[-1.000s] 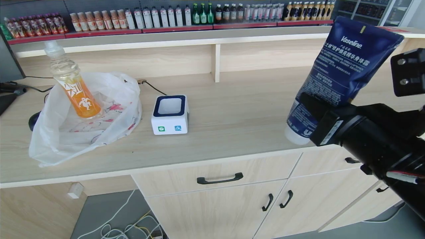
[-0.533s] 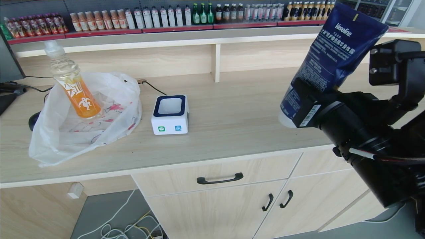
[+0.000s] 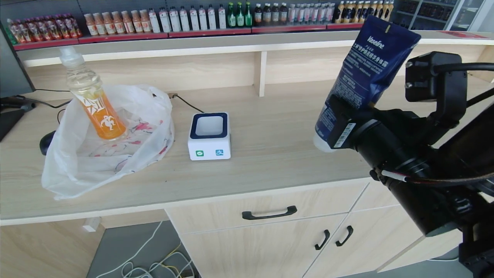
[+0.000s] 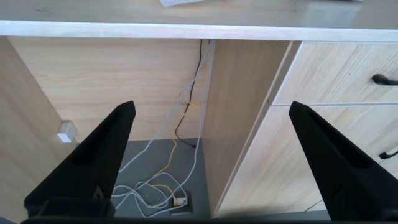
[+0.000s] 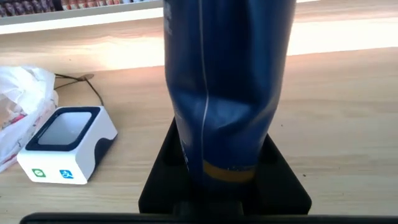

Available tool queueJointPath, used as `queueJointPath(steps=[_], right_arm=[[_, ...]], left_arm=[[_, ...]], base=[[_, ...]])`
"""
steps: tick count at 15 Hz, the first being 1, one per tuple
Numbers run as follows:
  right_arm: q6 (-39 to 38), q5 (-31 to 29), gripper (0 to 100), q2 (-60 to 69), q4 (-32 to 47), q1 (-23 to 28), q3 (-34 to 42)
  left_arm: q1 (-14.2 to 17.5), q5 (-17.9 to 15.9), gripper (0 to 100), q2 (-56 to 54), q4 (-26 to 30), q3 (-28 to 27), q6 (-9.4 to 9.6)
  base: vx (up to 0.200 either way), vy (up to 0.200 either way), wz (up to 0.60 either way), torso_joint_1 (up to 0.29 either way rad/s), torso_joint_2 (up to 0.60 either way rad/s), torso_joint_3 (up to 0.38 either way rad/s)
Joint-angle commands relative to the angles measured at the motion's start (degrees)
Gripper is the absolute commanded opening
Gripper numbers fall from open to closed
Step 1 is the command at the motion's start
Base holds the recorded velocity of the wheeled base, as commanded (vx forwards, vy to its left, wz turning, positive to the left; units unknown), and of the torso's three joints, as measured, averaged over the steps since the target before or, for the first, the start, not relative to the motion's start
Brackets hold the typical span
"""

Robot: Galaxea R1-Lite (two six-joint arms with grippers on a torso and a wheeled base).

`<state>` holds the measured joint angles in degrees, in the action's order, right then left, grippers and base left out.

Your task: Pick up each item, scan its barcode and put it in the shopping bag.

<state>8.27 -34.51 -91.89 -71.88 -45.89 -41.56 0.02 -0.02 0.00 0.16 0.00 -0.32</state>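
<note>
My right gripper [image 3: 339, 123] is shut on a dark blue lotion tube [image 3: 362, 73], held tilted above the right part of the counter with its white cap [image 3: 322, 144] downward. In the right wrist view the tube [image 5: 227, 87] stands between the fingers. The white barcode scanner [image 3: 209, 136] with a dark blue rim sits mid-counter, left of the tube, and is also seen as scanner [image 5: 65, 143]. A white plastic shopping bag [image 3: 100, 154] lies at the left with an orange drink bottle [image 3: 94, 100] leaning inside it. My left gripper [image 4: 208, 155] hangs open below the counter's edge.
A wooden counter [image 3: 270, 139] with drawers and cabinet doors [image 3: 270, 212] below. Shelves of bottled drinks [image 3: 231, 15] line the back wall. A cable [image 3: 185, 101] runs behind the scanner. A dark monitor [image 3: 11, 77] and mouse [image 3: 45, 142] sit at far left.
My right gripper has carried the lotion tube leftward, toward the scanner. The head view has shifted slightly, so the counter items sit a bit further right.
</note>
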Motion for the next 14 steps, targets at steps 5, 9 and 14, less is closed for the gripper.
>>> queueJointPath(steps=[5, 9, 14], right_arm=[[0.0, -0.1, 0, -0.8, -0.1, 0.0, -2.0], [0.3, -0.2, 0, -0.7, 0.1, 0.0, -3.9], [1.0, 0.0, 0, -0.6, 0.4, -1.1, -4.6]], left_arm=[[0.0, 0.0, 100, 0.0, 0.0, -0.1, -0.12], [0.0, 0.0, 100, 0.0, -0.2, 0.0, -0.03], [0.0, 0.0, 100, 0.0, -0.2, 0.0, -0.03]], base=[[0.0, 0.2, 0.0, 0.0, 0.0, 0.001], [0.0, 0.2, 0.0, 0.0, 0.0, 0.004], [0.0, 0.0, 0.0, 0.0, 0.0, 0.0]])
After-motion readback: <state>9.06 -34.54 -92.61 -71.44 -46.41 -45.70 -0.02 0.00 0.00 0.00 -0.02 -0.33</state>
